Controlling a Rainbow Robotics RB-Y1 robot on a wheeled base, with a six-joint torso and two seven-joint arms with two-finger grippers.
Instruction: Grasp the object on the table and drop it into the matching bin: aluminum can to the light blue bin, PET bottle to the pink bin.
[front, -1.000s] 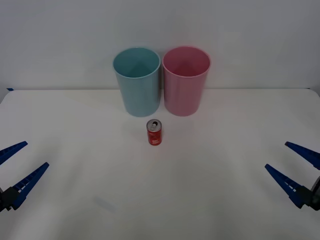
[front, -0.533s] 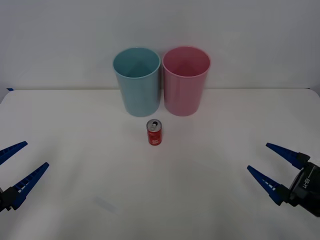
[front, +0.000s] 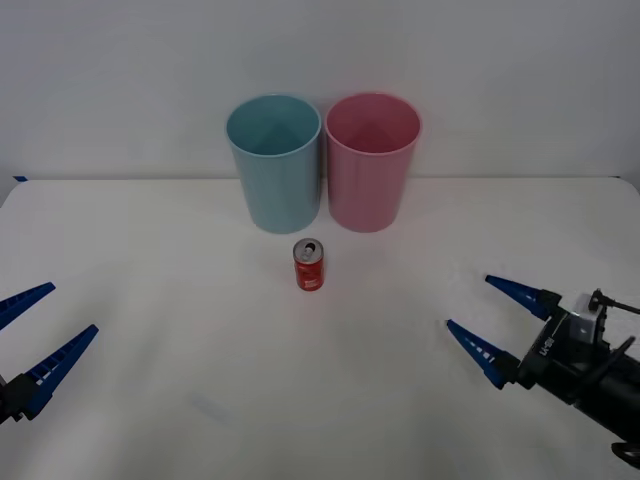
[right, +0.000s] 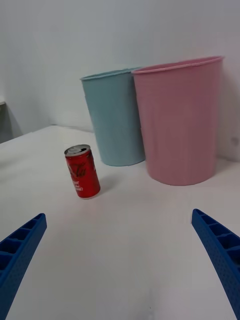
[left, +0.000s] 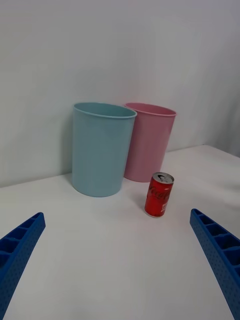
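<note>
A small red aluminum can (front: 308, 265) with a silver top stands upright on the white table (front: 180, 300), just in front of the two bins. It also shows in the wrist views as the can (right: 82, 171) and the can (left: 159, 194). Behind it stand the light blue bin (front: 274, 162) and, to its right, the pink bin (front: 371, 160). My right gripper (front: 486, 319) is open, well above the table to the right of the can, pointing toward it. My left gripper (front: 33, 327) is open at the far left edge.
A plain white wall rises behind the bins. The bins stand side by side, nearly touching, as the light blue bin (right: 112, 117) and pink bin (right: 180, 120) in the right wrist view. Bare table lies on both sides of the can.
My right gripper has moved leftward and inward from the table's right edge toward the can, with more of its arm now in view. The left gripper has stayed still.
</note>
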